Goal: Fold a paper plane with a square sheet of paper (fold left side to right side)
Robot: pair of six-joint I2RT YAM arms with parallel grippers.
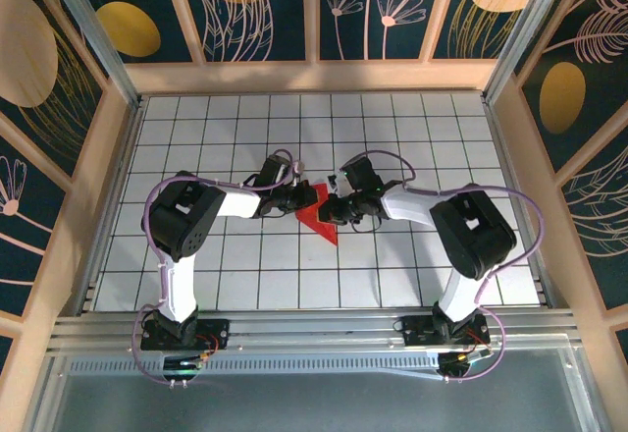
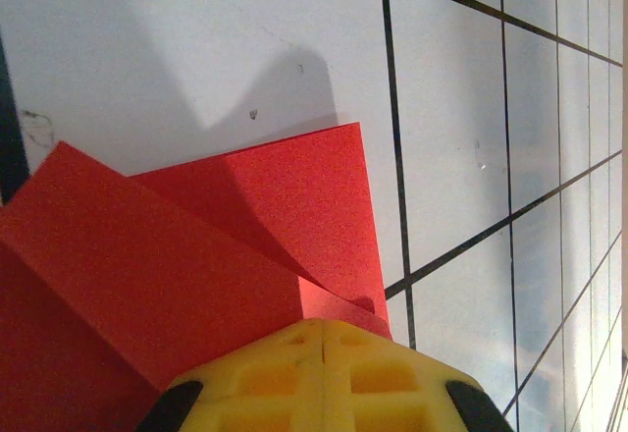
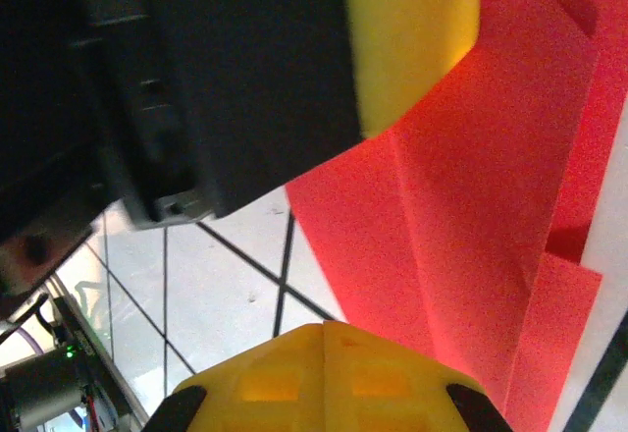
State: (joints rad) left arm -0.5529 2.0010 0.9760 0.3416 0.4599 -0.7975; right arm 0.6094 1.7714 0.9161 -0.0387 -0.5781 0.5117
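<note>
The red square sheet of paper (image 1: pixel 319 218) lies folded in layers at the middle of the table, a pointed tip toward the near side. My left gripper (image 1: pixel 306 196) reaches it from the left and my right gripper (image 1: pixel 331 208) from the right, the two almost touching over it. In the left wrist view the yellow fingertips (image 2: pixel 324 326) are shut, seam closed, resting on the paper (image 2: pixel 196 255), whose edge curls up just ahead. In the right wrist view the shut fingertips (image 3: pixel 324 328) sit at the paper's (image 3: pixel 471 206) left edge, with the left gripper's yellow finger (image 3: pixel 412 39) above.
The white grid table (image 1: pixel 196 137) is boxed in by wooden walls at the left (image 1: pixel 108 128), back and right (image 1: pixel 505 128). An aluminium rail (image 1: pixel 314 329) runs along the near edge by the arm bases. Grid tiles around the paper are bare.
</note>
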